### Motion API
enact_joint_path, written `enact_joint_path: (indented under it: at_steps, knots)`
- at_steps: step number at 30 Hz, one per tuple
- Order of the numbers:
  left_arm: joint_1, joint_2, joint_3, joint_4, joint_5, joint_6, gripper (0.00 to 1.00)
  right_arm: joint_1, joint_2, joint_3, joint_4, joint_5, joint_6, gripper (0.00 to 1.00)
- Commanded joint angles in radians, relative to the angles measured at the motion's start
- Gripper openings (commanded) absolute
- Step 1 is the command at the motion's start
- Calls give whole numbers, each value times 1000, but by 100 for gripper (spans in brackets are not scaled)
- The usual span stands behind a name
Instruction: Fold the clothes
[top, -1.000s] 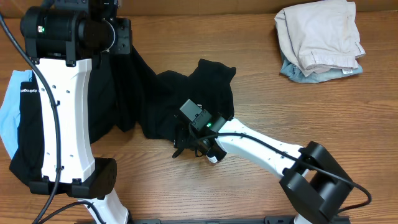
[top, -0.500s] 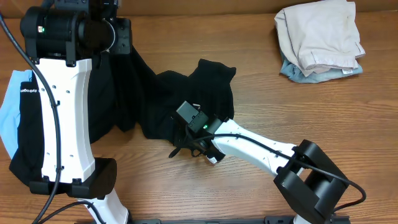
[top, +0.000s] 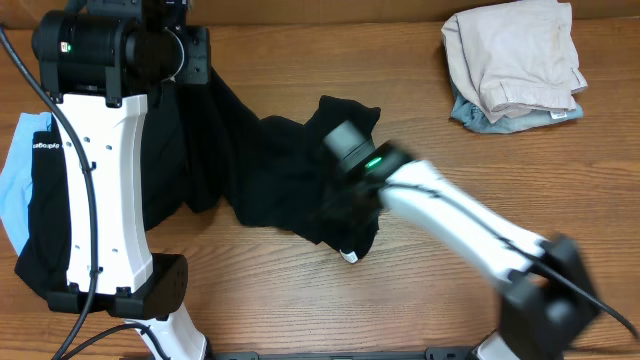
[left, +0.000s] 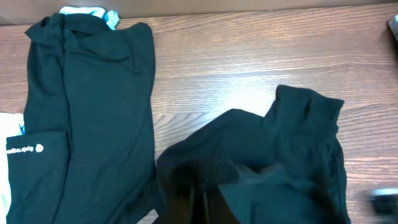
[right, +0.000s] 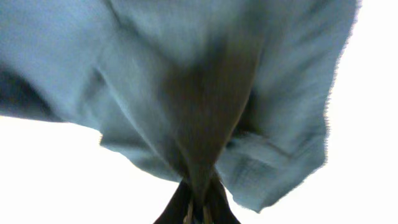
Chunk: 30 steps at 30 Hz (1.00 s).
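Right gripper pinches the black T-shirt; cloth spreads beyond its fingertips.

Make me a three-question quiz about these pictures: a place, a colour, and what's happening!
1. Where is the beige garment in the overhead view? A bottom left B top right C centre
2. What colour peeks out at the left edge? A red B yellow C light blue
3. The right end effector is: A shut on the black T-shirt B open C holding a cup
Answers: B, it tops the grey-blue garment there; C, the light blue garment shows there; A, cloth is pinched between its jaws.
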Motion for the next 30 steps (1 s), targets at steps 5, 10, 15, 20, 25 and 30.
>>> enact_joint_path:
  at_steps: [5, 10, 15, 20, 25, 30]
  knots:
    - [43, -15, 13, 23, -14, -14, 4, -277, -234, 239, -208, 11, -300, 4]
    - [62, -21, 13, 35, -12, -18, 4, -386, -286, 269, -265, 10, -419, 4]
    - [69, -53, 13, 63, -13, -18, 4, -438, -292, 270, -303, 31, -463, 5]
    - [69, -87, 13, 77, -13, -17, 4, -454, -292, 269, -317, 31, -479, 4]
    - [69, -106, 14, 84, -12, -17, 4, -454, -294, 270, -331, 48, -482, 4]
    - [69, -183, 35, 152, -12, -18, 4, -475, -308, 381, -353, 140, -481, 4]
